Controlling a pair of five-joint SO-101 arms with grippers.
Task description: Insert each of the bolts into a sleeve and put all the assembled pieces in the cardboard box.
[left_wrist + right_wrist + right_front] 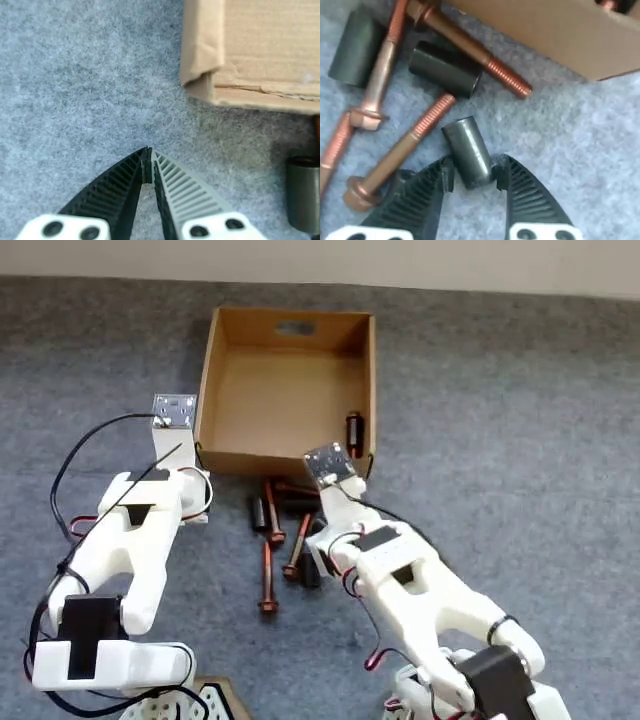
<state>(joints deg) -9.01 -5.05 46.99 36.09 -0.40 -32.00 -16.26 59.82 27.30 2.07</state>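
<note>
Two robot arms work over grey carpet point(520, 440). The right gripper point(472, 170) has its fingers open on both sides of a dark sleeve point(467, 147), about to pinch its near end while the sleeve lies on the carpet. Just beside one finger lies a copper bolt point(395, 155), its threaded end pointing ahead. Farther ahead of the fingertips are a second sleeve point(445, 67) and a longer bolt point(470, 50), and beyond them the wall of the cardboard box point(555, 35).

The left gripper point(149, 160) is pressed together and holds nothing. It sits above bare carpet, with a corner of the box just ahead of its tips.

One assembled piece point(353, 428) already lies inside the box, against a side wall. The step in hand appears to be picking up a sleeve. The next move likely calls for lifting it clear of the pile, while the left gripper takes a bolt to slide in.
</note>
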